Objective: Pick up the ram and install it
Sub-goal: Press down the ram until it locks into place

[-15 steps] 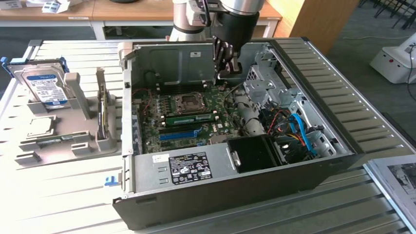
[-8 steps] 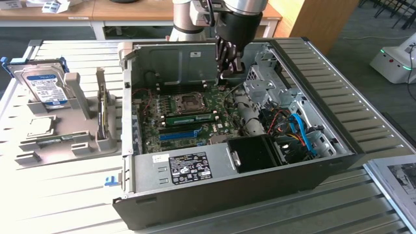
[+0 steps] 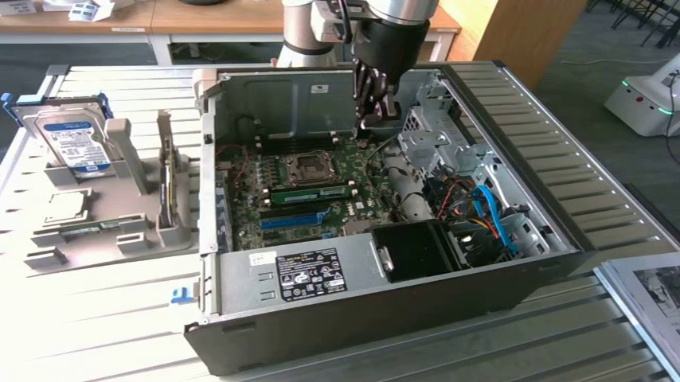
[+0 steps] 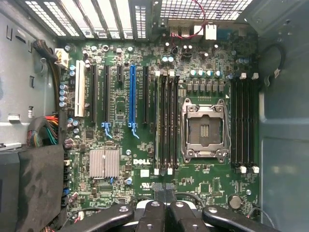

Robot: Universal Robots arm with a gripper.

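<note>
As the gripper (image 3: 367, 122) hangs closed and empty, we judge the ram (image 3: 308, 192) (upright on the board (image 4: 145, 151), below the jaws) placed; full seating calls for a straight push.

Closed pincer (image 3: 367, 122) hangs inside the open computer case (image 3: 266, 95) above the motherboard (image 3: 250, 211).

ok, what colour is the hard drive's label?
The hard drive label is blue and white; the exterior view shows it best.
</note>
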